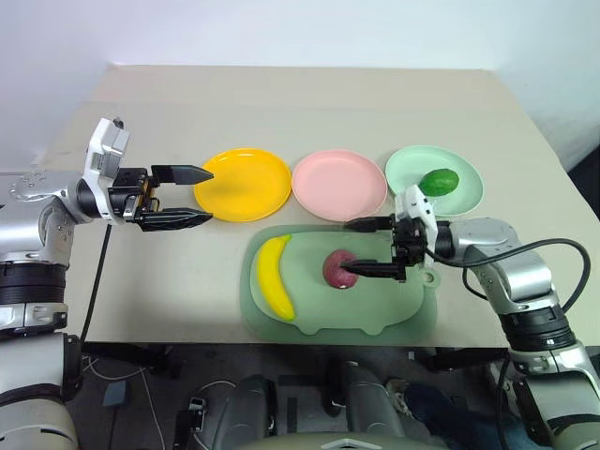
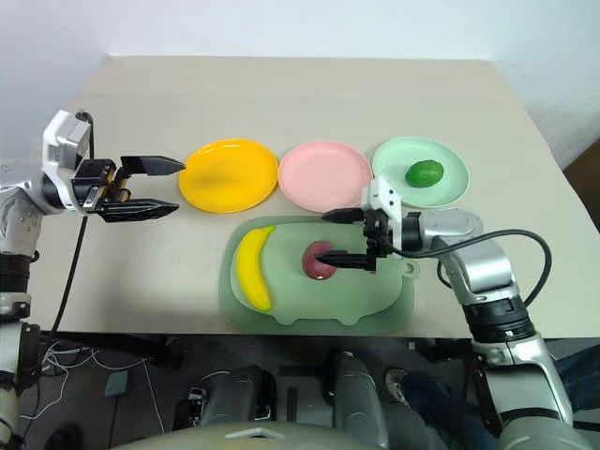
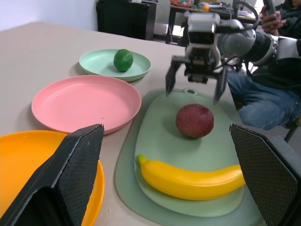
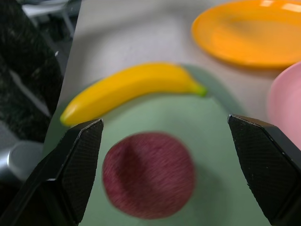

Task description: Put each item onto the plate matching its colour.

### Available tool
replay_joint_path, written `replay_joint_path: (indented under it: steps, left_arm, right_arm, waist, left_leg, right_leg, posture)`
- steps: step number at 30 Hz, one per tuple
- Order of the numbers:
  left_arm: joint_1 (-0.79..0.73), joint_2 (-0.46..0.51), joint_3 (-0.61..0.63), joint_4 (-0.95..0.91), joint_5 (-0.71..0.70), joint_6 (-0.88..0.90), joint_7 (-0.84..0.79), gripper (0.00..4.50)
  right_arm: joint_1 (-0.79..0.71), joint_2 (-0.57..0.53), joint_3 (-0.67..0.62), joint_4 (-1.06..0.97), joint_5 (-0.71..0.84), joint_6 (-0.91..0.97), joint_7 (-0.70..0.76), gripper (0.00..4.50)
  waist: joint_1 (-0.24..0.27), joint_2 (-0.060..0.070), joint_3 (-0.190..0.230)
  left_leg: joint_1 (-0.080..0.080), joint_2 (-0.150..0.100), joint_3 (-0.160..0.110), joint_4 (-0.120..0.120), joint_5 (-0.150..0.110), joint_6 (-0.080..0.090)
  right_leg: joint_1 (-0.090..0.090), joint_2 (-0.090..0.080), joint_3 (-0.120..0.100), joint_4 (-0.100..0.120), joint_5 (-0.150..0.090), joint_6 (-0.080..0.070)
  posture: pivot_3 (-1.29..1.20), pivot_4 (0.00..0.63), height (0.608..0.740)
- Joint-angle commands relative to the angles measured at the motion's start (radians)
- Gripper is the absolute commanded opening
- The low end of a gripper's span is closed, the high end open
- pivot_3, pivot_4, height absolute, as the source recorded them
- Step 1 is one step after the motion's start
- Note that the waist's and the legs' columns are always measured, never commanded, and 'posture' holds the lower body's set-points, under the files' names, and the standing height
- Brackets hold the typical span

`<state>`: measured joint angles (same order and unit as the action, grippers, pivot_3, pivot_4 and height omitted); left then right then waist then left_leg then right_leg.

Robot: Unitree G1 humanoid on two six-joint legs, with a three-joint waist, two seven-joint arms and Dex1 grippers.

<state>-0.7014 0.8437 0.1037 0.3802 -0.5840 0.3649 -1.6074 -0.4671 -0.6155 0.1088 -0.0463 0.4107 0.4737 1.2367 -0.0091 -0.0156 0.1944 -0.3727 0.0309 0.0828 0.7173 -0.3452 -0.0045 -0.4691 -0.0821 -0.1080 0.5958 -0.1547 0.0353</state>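
A curved yellow banana [image 1: 274, 277] and a round dark red-purple fruit [image 1: 338, 269] lie on the dull-green mat [image 1: 394, 309]. The round green fruit [image 1: 439, 182] rests on the mint green plate [image 1: 408, 169]. The pink plate [image 1: 339, 184] and the yellow-orange plate [image 1: 244, 184] are bare. My right gripper [image 1: 349, 248] is open, pointing left, close above the mat just right of the red-purple fruit [image 4: 148, 174], which lies ahead between its fingers. My left gripper [image 1: 192, 196] is open, level, left of the yellow-orange plate, holding nothing.
The three plates stand in a row behind the mat, which lies near the table's front edge [image 1: 187, 342]. Bare tabletop stretches behind the plates and to the left. A seated person [image 3: 263, 99] shows beyond the table in the left wrist view.
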Motion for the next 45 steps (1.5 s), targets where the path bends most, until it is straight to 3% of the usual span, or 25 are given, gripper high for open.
replay_joint_path:
  steps: [1, 20, 25, 32, 35, 41, 45]
  left_arm:
    - [-0.005, 0.009, 0.029, -0.025, -0.005, -0.002, 0.000, 4.50]
    - [-0.009, 0.019, 0.031, -0.023, -0.001, -0.002, -0.002, 4.50]
    - [-0.010, 0.022, 0.032, -0.027, -0.001, -0.002, 0.000, 4.50]
    - [-0.004, 0.019, 0.034, -0.026, -0.002, -0.004, 0.000, 4.50]
    - [-0.004, 0.017, 0.036, -0.027, -0.004, -0.003, 0.003, 4.50]
    - [-0.003, 0.015, 0.037, -0.028, -0.003, -0.004, 0.006, 4.50]
    - [-0.001, 0.019, 0.039, -0.031, -0.003, -0.003, 0.007, 4.50]
  right_arm:
    - [-0.002, 0.008, 0.002, -0.055, 0.009, -0.022, -0.011, 4.45]
    - [0.033, 0.002, 0.105, 0.023, -0.140, -0.183, -0.019, 4.45]
    - [0.031, -0.005, 0.126, 0.075, -0.185, -0.217, -0.022, 3.31]
    - [-0.024, 0.003, 0.030, 0.020, -0.048, -0.135, -0.001, 3.28]
    - [-0.106, 0.039, -0.037, 0.055, 0.019, -0.044, -0.072, 3.28]
    - [-0.266, 0.134, -0.028, 0.335, -0.150, -0.146, -0.309, 3.28]
    - [-0.315, 0.181, 0.004, 0.486, -0.245, -0.212, -0.386, 3.28]
  waist:
    - [0.000, 0.000, 0.000]
    - [0.000, 0.000, 0.000]
    - [0.000, 0.000, 0.000]
    - [0.000, 0.000, 0.000]
    - [0.000, 0.000, 0.000]
    - [-0.001, 0.000, 0.000]
    - [-0.002, 0.000, 0.000]
  left_leg:
    - [0.000, 0.000, 0.000, 0.000, 0.000, 0.000]
    - [0.000, 0.000, 0.000, 0.000, 0.000, 0.000]
    - [0.000, 0.000, 0.000, 0.000, 0.000, 0.000]
    - [0.000, 0.000, 0.000, 0.000, 0.000, 0.000]
    - [0.000, 0.000, 0.000, 0.000, 0.001, -0.002]
    - [0.000, 0.000, 0.000, 0.000, 0.001, -0.002]
    - [0.000, 0.000, 0.000, 0.000, 0.001, -0.002]
  right_leg:
    - [0.000, 0.000, 0.000, 0.000, 0.000, 0.000]
    - [0.000, 0.000, 0.000, 0.000, 0.000, 0.000]
    - [0.000, 0.000, 0.000, 0.000, 0.000, 0.000]
    - [0.000, 0.000, 0.000, 0.000, 0.000, 0.000]
    - [0.000, 0.000, 0.000, 0.000, 0.000, 0.000]
    - [0.000, 0.000, 0.000, 0.000, 0.000, 0.000]
    - [0.000, 0.000, 0.000, 0.000, 0.000, 0.000]
  posture:
    - [0.00, 0.150, 0.740]
    - [0.00, 0.150, 0.740]
    - [0.00, 0.150, 0.740]
    - [0.00, 0.150, 0.740]
    - [0.00, 0.150, 0.740]
    - [0.00, 0.150, 0.740]
    - [0.00, 0.150, 0.740]
